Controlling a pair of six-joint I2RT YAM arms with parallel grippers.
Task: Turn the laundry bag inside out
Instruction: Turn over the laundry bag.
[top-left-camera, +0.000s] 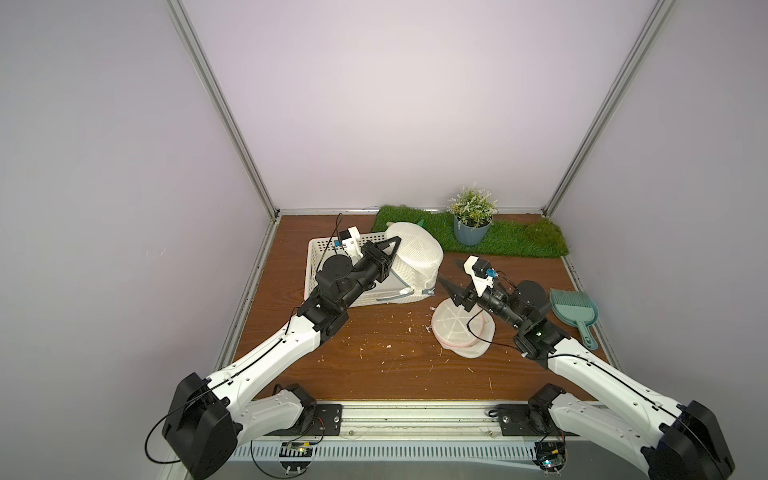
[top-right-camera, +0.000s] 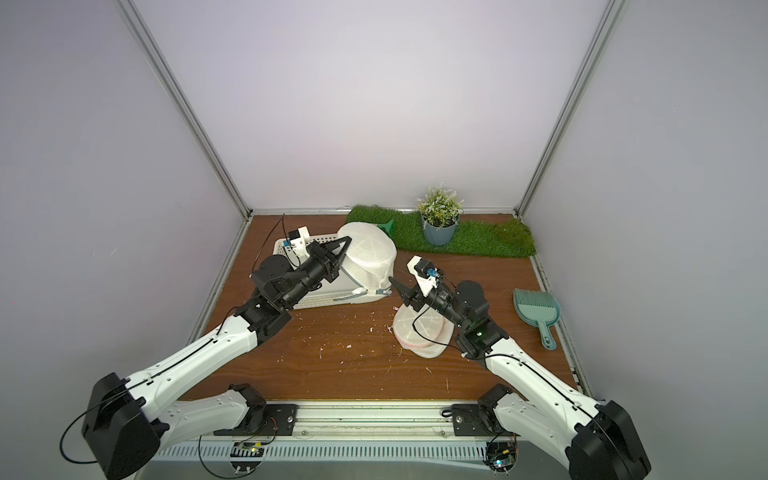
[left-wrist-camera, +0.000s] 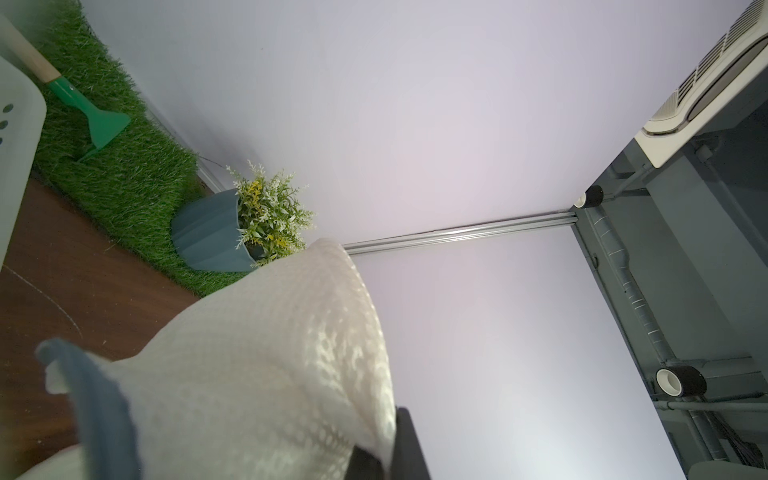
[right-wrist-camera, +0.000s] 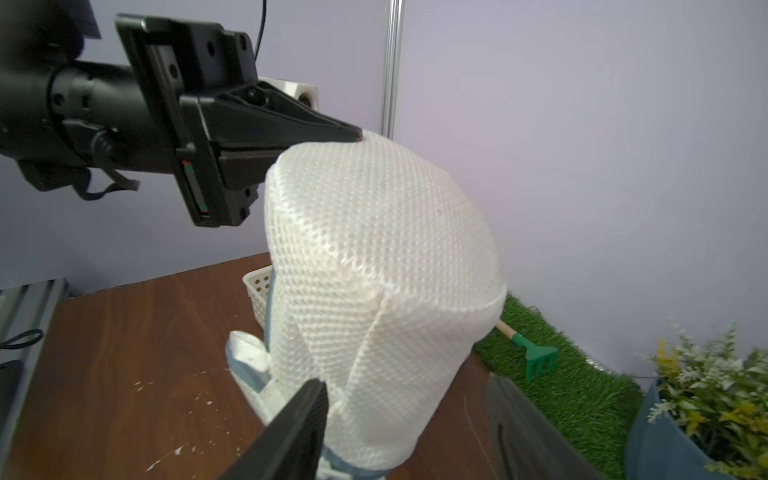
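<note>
Pale lilac walls on aluminium posts close in a scuffed wooden table (top-left-camera: 374, 365), and at its back left stands a white perforated basket (top-left-camera: 318, 253), the marker for everything else. Behind the basket and off to its right a strip of artificial grass (top-left-camera: 511, 243) runs along the back wall. The laundry bag (top-left-camera: 415, 257), a white mesh dome, is held up over the basket's right end, and its blue-trimmed lower edge hangs in the air above the basket's front right corner. The left gripper (right-wrist-camera: 357, 135) reaches across the basket and pinches the mesh at the dome's top, fingers tight together. The right gripper (top-left-camera: 448, 270) sits just right of the bag with its fingers spread wide and gripping nothing; whether one brushes the mesh I cannot tell. Nearer the front and right of the basket, a flattened pink-trimmed mesh bag (top-left-camera: 457, 332) lies under the right arm. Well to the right is a teal dustpan (top-left-camera: 575, 311). On the grass are a potted plant (top-left-camera: 471, 230) and, just behind the basket, a small green rake (right-wrist-camera: 536, 357).
</note>
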